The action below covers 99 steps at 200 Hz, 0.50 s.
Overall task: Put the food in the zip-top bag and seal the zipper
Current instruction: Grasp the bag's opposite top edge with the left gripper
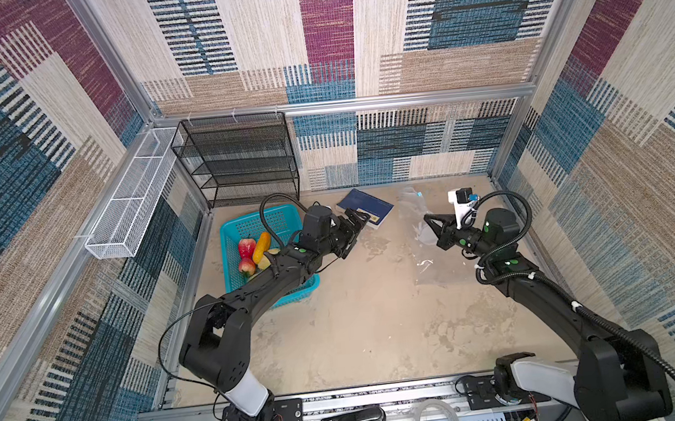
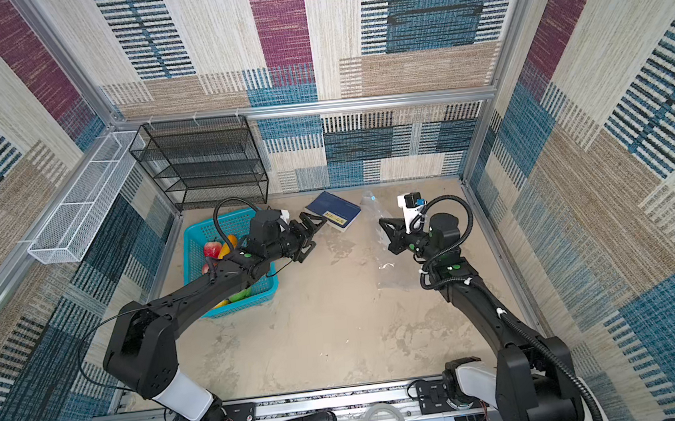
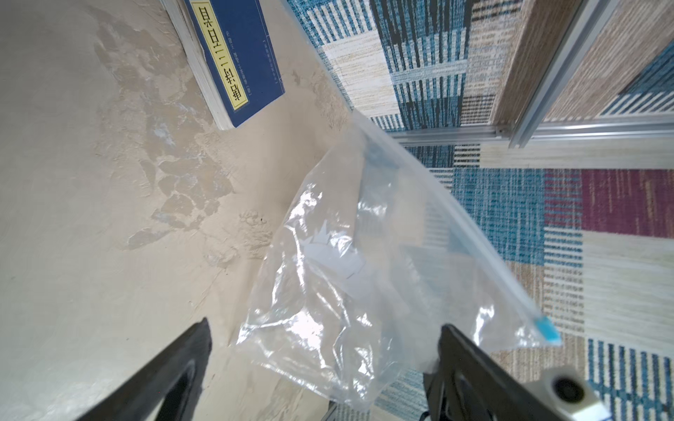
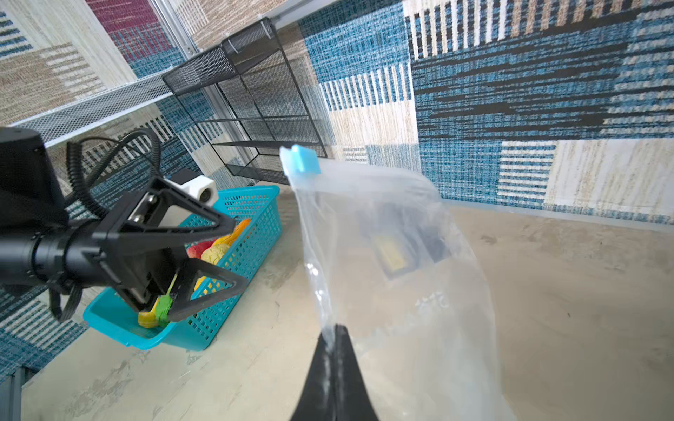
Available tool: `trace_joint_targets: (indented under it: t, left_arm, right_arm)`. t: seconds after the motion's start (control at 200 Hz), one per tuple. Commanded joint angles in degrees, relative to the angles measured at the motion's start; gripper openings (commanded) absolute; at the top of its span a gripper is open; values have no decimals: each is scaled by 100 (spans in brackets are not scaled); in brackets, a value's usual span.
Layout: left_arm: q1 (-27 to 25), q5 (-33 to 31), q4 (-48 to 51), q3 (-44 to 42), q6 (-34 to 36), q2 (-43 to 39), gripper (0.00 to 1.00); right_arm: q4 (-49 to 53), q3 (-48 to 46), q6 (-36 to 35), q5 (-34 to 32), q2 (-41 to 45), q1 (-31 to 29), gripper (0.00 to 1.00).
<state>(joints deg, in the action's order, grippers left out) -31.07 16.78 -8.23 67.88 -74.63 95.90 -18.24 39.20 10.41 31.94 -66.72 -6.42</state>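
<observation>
From 5 to 7 o'clock the near counter [image 1: 359, 334] is open room for both arms. At 2 o'clock my right end effector [image 4: 333, 337] is pressed together on an edge of the zip-top bag [image 4: 394, 255], blue slider [image 4: 302, 158] at its far end, and my left end effector [image 4: 239, 255] stands spread, facing it across a gap. The food [image 1: 254, 252] sits in the teal basket [image 1: 245, 219] at 10 o'clock, and farthest a blue book [image 1: 367, 209] lies at 12.

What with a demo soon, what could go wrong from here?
The right gripper pinches only a thin edge of the bag; the slick film may slip out. The zipper looks flat, perhaps shut, so the open left gripper may struggle to part it. Food from the basket may miss the limp mouth.
</observation>
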Motion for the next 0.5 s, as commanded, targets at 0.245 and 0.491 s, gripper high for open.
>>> trace_joint_targets:
  t: [0.245, 0.491]
  left_arm:
    - [-313, 78, -877, 1064, -1460, 1171, 97]
    - [-522, 170, -1005, 1390, -1882, 1669, 95]
  right_arm:
    - [-742, -550, -92, 109, 228, -62, 0]
    - [-837, -699, -223, 187, 199, -96, 0]
